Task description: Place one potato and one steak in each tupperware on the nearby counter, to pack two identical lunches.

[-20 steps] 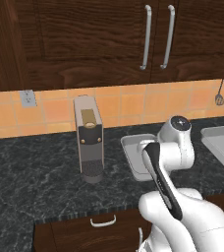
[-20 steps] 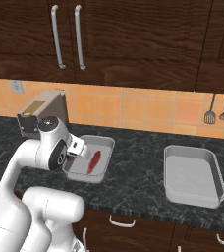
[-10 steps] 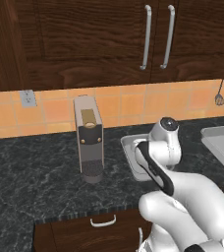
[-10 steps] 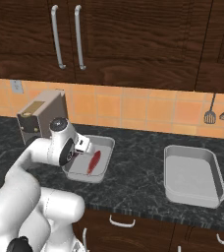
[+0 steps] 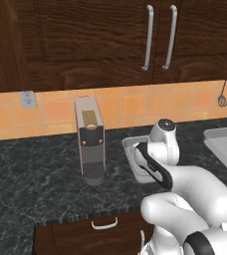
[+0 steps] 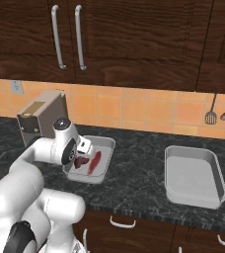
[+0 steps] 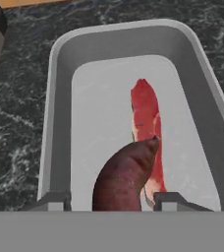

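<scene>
Grey tupperware on the tabletop now holds 1 steak and the potato between our tool's parted tips, so we judge release underway; next, lift clear.

no readable text, labels or signs
</scene>
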